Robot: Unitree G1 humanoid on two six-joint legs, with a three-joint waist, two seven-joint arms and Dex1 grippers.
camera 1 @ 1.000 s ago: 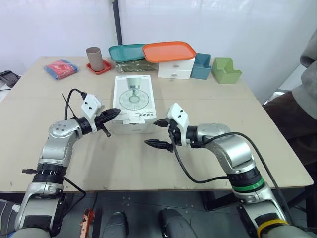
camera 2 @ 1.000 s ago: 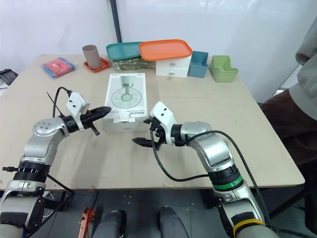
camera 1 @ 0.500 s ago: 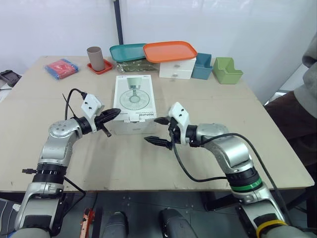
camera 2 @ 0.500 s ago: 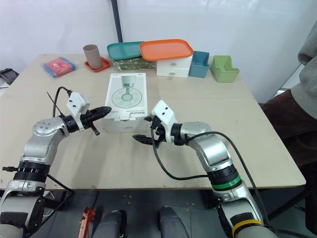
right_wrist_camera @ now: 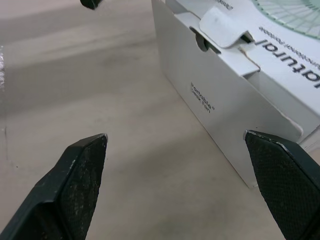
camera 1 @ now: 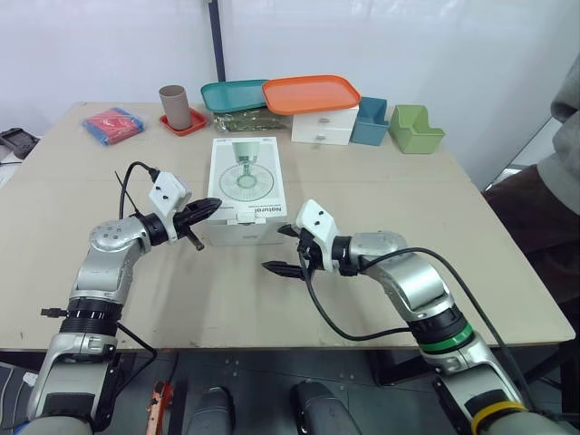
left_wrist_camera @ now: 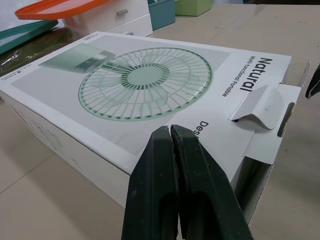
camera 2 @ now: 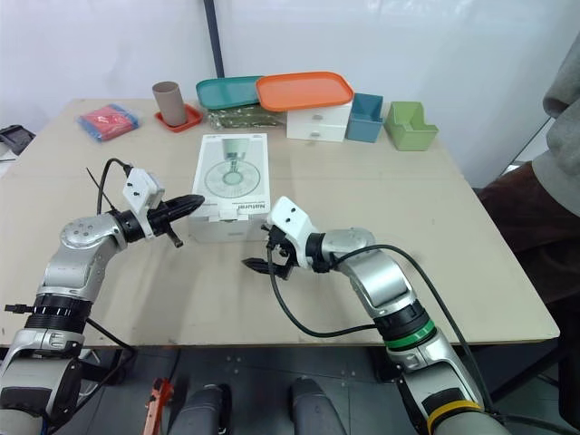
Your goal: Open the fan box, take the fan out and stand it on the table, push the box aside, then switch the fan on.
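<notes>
Head views: white cardboard fan box (camera 1: pixel 245 181) with a green fan printed on top, flat near the middle of the beige table (camera 1: pixel 109 172), long axis running twelve to six. Left gripper (camera 1: pixel 213 205) at the box's seven o'clock corner, fingers pressed together on nothing; contact with the box not clear. Right gripper (camera 1: pixel 275 248) at the box's five o'clock, just beside the near end and above the table top, fingers spread wide and empty. Along the twelve o'clock edge: brown cup (camera 1: pixel 173 107), teal tray (camera 1: pixel 231 94), orange tray (camera 1: pixel 309 93) on a white drawer unit (camera 1: pixel 323 126), teal bin (camera 1: pixel 369 122), green bin (camera 1: pixel 415 129). Red and blue packet (camera 1: pixel 112 124) at ten o'clock. Person (camera 1: pixel 562 172) at three o'clock, past the table edge.

Left wrist view: two black fingers (left_wrist_camera: pixel 155 190) closed against each other, tips over the box (left_wrist_camera: pixel 145 80) lid near its end edge. White tuck tab (left_wrist_camera: pixel 262 102) at that end lifted a little.

Right wrist view: gripper (right_wrist_camera: pixel 175 136) gaping wide, holding nothing, aimed at the box's (right_wrist_camera: pixel 225 100) near end wall, apart from it. Tab (right_wrist_camera: pixel 220 25) curled above the slot.
</notes>
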